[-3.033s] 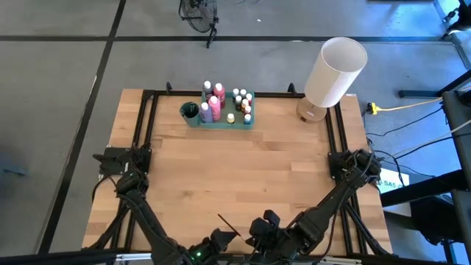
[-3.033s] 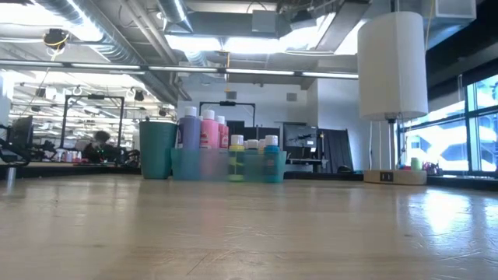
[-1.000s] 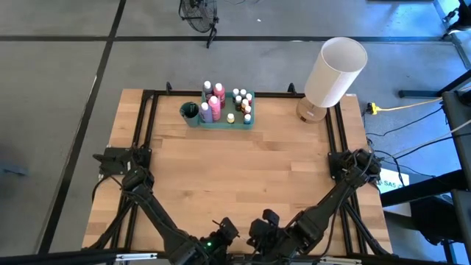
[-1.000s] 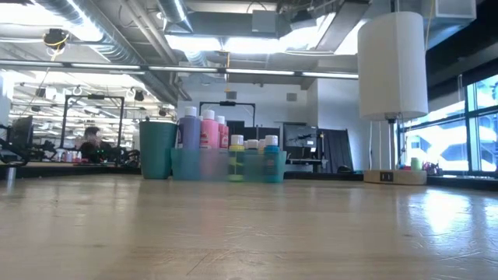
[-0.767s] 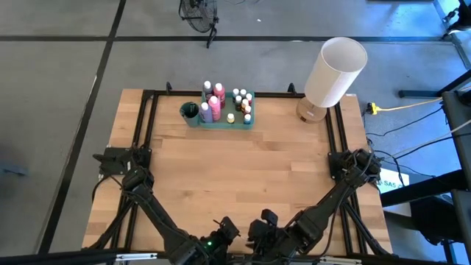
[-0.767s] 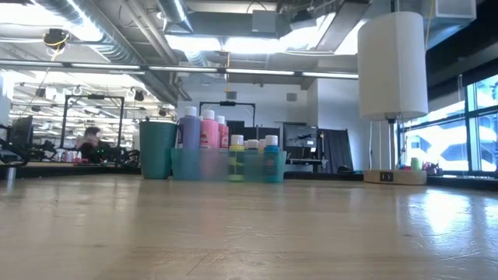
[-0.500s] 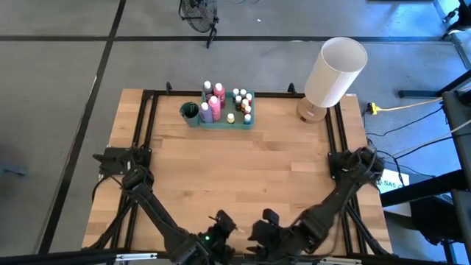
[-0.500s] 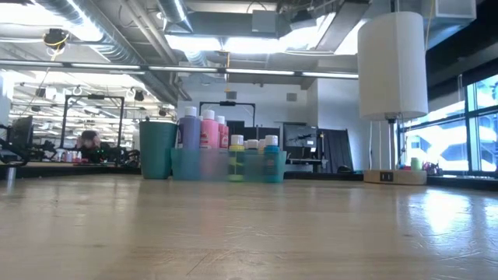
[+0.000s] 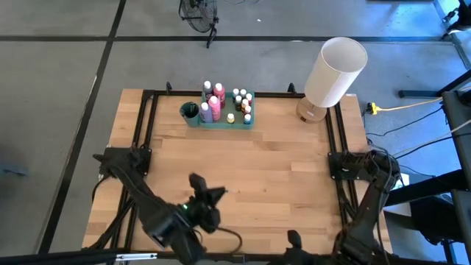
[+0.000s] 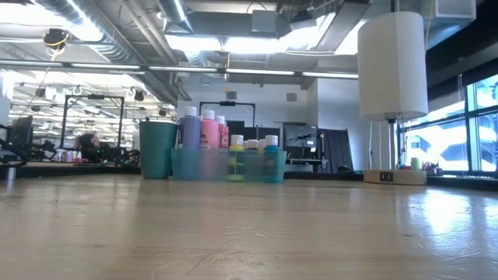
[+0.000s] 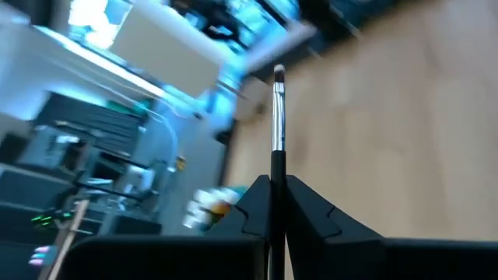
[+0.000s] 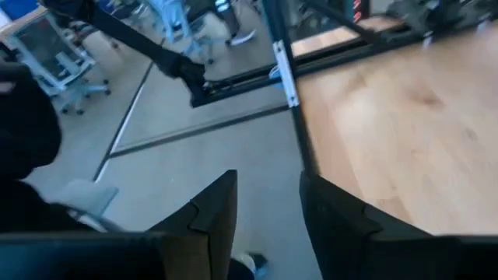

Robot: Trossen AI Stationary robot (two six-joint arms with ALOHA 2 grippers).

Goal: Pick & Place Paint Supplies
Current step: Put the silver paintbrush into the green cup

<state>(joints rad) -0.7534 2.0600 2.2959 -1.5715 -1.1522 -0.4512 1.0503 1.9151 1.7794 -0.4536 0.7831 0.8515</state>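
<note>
A thin dark brush [image 11: 277, 124] with a pale ferrule and small tip is clamped between the left gripper's [image 11: 271, 204] fingers, above the table's [image 9: 280, 169] near-middle. The brush is seen only in the left wrist view; the high view shows bottles [image 9: 215, 103] in a tray [image 9: 250, 121] at the far edge. The right gripper [image 12: 268, 206] is seen parted and empty beyond the table's near edge.

Count: roughly ten paint bottles [image 9: 214, 102], partly overlapping; one paintbrush [image 11: 277, 132]; one tray [image 9: 251, 123]; one cup [image 9: 190, 113]; one lamp [image 9: 335, 71].

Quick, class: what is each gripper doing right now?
Left gripper: shut on a paintbrush.
Right gripper: open, holding nothing.
</note>
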